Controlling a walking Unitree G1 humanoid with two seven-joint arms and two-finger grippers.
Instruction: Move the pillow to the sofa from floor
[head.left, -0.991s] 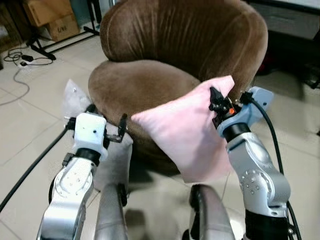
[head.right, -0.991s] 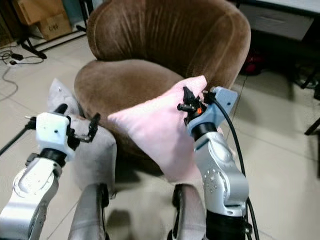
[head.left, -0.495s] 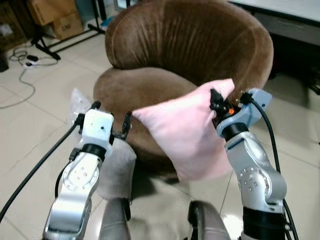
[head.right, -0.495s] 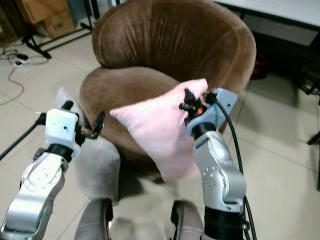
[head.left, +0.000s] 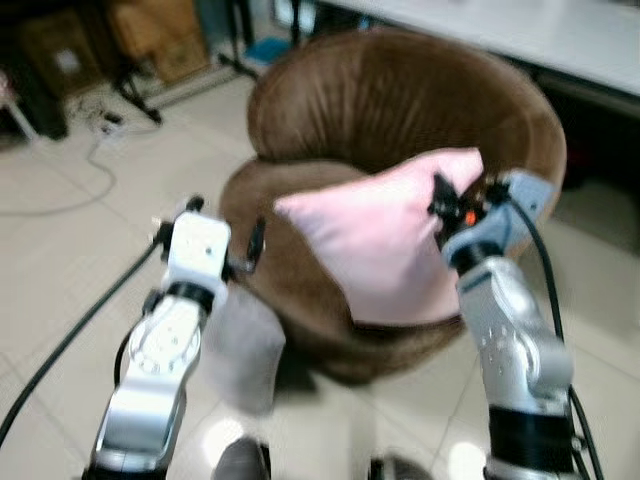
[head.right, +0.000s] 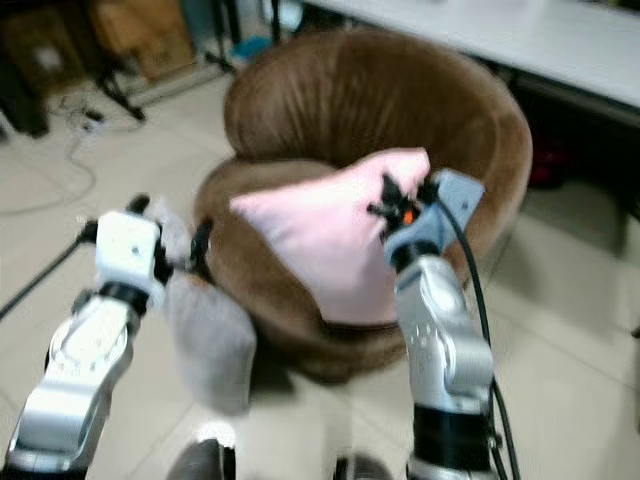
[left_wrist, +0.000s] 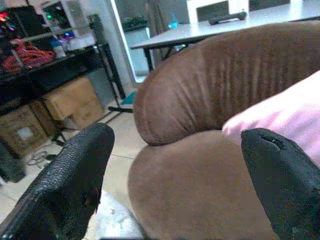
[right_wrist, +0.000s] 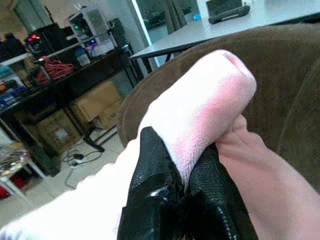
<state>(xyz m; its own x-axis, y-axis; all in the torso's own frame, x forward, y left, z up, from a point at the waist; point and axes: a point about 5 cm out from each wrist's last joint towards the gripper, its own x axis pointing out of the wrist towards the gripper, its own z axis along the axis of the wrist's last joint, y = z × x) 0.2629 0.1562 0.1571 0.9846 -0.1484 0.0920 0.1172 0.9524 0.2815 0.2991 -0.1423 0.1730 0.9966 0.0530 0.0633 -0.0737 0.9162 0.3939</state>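
Pink pillow (head.left: 385, 240) hangs over the brown sofa (head.left: 400, 130) seat, its corner pinched in the right gripper (right_wrist: 182, 175) fingers. Left gripper (left_wrist: 175, 175) fingers spread wide beside the sofa, holding nothing.

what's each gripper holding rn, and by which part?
Right gripper is shut on the pink pillow, pinching its upper corner near the brown chair's backrest. Left gripper is open and holds nothing.

pillow (head.left: 385, 235): soft matt pink cloth | sofa (head.left: 420, 110): brown velvety cloth, faint ribbed nap | fingers (left_wrist: 75, 175): black, rough pebbled rubbery grip | floor (head.left: 60, 260): pale glossy tile | grey cushion (head.left: 243, 345): matt cloth | arms (head.left: 160, 360): smooth silver metal | boxes (left_wrist: 75, 102): brown cardboard
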